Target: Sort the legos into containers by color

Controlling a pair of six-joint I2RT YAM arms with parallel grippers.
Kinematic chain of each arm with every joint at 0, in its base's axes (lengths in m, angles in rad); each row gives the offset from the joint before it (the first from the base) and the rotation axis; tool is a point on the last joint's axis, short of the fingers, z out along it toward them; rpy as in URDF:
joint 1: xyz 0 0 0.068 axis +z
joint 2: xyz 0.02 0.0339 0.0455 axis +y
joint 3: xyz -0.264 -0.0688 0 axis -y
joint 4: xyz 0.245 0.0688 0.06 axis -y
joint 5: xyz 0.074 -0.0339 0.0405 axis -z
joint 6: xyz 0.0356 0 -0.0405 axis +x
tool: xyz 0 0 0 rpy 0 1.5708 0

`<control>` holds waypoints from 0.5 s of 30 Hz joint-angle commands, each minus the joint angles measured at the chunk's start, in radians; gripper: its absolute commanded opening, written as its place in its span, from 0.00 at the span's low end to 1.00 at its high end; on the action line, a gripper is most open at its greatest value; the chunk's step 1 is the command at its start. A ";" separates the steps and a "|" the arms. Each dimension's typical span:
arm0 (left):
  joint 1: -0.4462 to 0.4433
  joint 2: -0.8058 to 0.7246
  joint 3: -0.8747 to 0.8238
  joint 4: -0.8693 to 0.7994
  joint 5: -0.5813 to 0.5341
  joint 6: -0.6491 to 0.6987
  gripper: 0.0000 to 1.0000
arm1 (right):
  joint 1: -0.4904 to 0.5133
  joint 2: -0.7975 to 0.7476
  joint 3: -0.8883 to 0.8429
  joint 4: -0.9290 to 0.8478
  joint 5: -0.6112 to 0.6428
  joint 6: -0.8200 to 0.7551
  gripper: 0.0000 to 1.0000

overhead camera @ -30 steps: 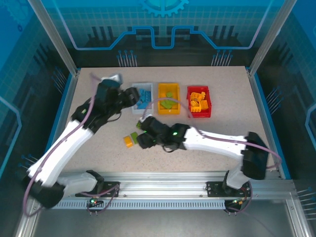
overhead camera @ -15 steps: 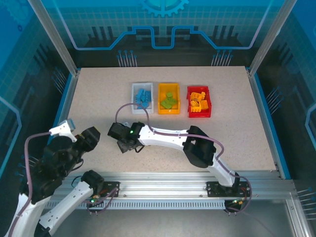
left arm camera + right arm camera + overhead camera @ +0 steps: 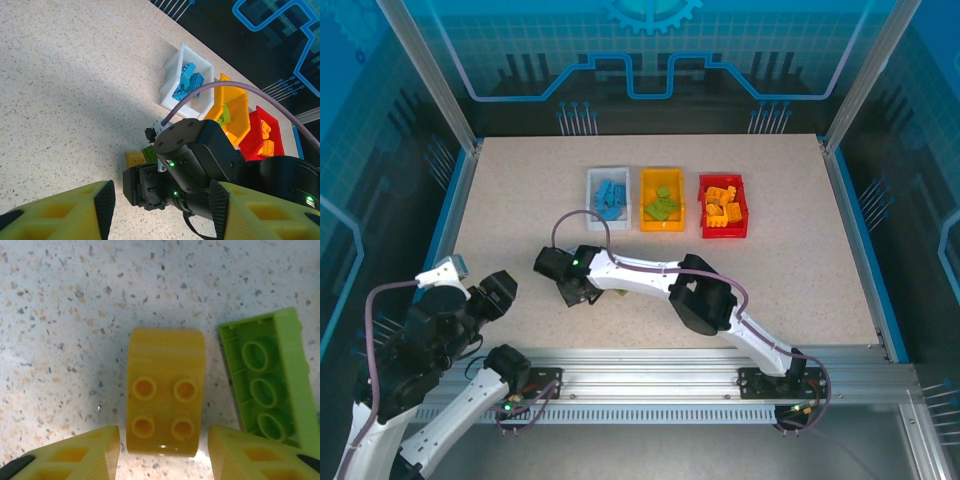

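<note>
A yellow brick lies studs-up on the table between the fingers of my right gripper. The jaws are open, with a thin gap on each side of it. An upside-down green brick lies just right of it. From above, my right gripper is low over that spot. My left gripper hangs open and empty at the near left. Its wrist view looks past its fingertips at the yellow brick and green brick.
Three bins stand in a row at the back: white with blue bricks, yellow-orange with green bricks, red with yellow bricks. The right arm stretches across the table's middle. A metal rail runs along the near edge.
My left arm has pulled back from the white bin to the near left. My right gripper has moved left and come down over the yellow brick.
</note>
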 commanded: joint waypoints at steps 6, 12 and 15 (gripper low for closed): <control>0.006 0.011 -0.021 0.006 0.010 -0.015 0.56 | -0.011 0.074 0.096 -0.056 -0.014 -0.002 0.40; 0.006 0.013 -0.039 0.029 0.024 -0.021 0.55 | -0.009 0.070 0.094 -0.052 -0.001 -0.007 0.28; 0.007 0.021 -0.040 0.031 0.029 -0.016 0.55 | 0.006 0.005 0.065 -0.030 0.035 -0.027 0.26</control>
